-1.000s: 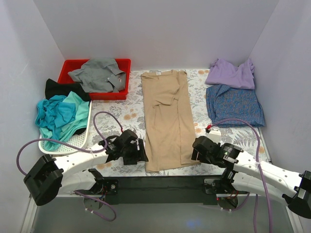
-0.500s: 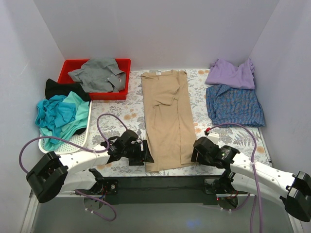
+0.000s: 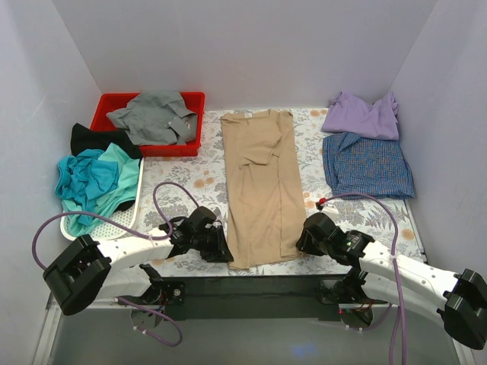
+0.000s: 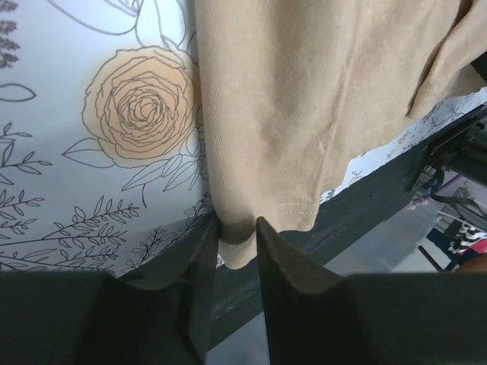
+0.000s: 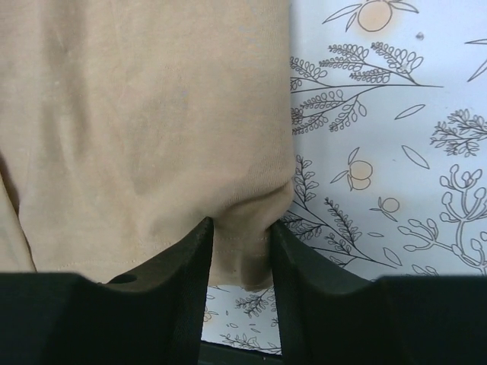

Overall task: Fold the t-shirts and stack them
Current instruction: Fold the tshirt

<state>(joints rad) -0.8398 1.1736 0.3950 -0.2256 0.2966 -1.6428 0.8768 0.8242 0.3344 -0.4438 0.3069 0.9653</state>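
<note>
Left gripper [image 4: 237,230], right gripper [image 5: 240,230] — now pinching tan t-shirt [image 3: 262,190] hem.

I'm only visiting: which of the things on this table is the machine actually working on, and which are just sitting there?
Part of the job:
tan shirt, its near corners pinched by the left gripper and right gripper
lavender shirt
blue-checked shirt
grey shirt
teal shirt
black shirt

Just lying about:
red bin
white mesh basket
flowered table cover

Far beyond the left pincer [image 3: 226,255] a red bin [image 3: 103,114], basket [image 3: 123,220] nearer — off to its left — floral tablecloth [image 3: 190,171] beneath it.
</note>
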